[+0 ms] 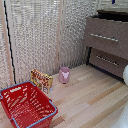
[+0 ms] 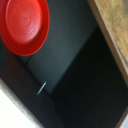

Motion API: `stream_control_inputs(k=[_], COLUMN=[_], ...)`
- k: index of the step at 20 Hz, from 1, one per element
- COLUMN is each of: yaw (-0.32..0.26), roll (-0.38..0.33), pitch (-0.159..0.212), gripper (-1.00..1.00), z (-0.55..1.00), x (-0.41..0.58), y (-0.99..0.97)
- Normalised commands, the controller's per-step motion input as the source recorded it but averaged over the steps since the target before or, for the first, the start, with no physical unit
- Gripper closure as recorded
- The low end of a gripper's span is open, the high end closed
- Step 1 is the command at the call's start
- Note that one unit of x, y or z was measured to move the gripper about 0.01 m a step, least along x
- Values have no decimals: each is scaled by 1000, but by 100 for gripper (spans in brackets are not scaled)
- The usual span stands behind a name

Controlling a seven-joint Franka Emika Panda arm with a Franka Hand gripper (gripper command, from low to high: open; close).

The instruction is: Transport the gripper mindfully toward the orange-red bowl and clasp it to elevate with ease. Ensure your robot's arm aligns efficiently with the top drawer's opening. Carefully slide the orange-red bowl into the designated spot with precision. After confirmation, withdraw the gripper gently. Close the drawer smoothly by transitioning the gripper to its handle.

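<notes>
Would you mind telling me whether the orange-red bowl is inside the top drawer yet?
Inside. The wrist view looks down into a dark cavity, where the orange-red bowl lies on the floor away from the wooden edge.

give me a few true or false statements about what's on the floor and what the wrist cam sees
1. A red basket sits on the wooden floor. True.
2. The pink cup is inside the basket. False: it stands on the floor, apart from it.
3. The wrist view shows the orange-red bowl over a dark interior. True.
4. The dresser is on the exterior view's left. False: it is on the right.
5. A colourful box stands beside the basket. True.
</notes>
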Motion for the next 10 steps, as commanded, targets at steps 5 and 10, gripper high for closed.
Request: stream_control_inputs(k=[5,10], yaw=[72,38], roll=[-345,-342], pitch=[183,156], gripper=[-100,-100], z=[-214,-358], x=[-46,0], y=[368,508])
